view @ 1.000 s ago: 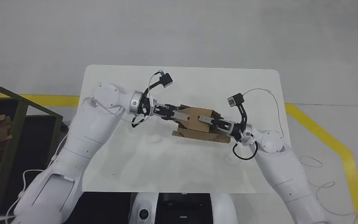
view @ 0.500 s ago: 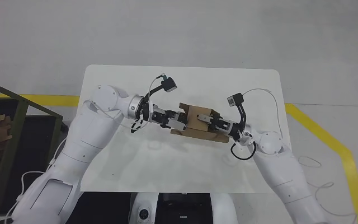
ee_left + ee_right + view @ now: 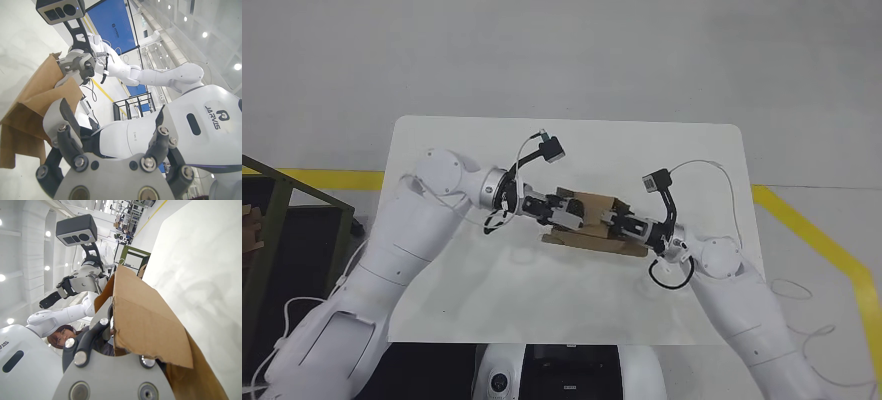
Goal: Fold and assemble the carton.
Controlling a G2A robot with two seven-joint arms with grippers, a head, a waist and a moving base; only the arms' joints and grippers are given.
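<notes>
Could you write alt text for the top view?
Seen from above, two white robot arms meet at a brown cardboard carton in the middle of a white table, the left gripper and right gripper at opposite ends.

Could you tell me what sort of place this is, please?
Probably a factory hall or robotics lab: round ceiling lights set high overhead, a yellow floor line, and metal racks in the background.

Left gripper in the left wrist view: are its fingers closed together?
No, the fingers of the left gripper stand wide apart beside the carton.
</notes>
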